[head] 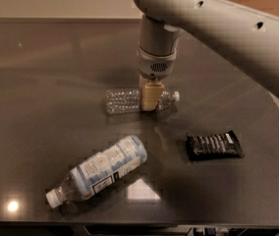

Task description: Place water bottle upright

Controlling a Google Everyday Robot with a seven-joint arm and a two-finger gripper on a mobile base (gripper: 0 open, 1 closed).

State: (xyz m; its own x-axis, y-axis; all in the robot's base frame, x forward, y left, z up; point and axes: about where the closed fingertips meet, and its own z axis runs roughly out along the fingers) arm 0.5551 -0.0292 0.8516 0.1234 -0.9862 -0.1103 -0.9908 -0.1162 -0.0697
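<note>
we see a smooth pale grey arm (218,18) dotted with small dark round holes, a ringed wrist collar (155,69) with a tiny grille, and a tan gripper (150,101) at frame centre.

The water bottle (124,100), slim, clear and ribbed with a white cap, lies on its side on the tabletop (41,73) directly beneath the hand (151,103), body protruding one side, cap the other.
</note>
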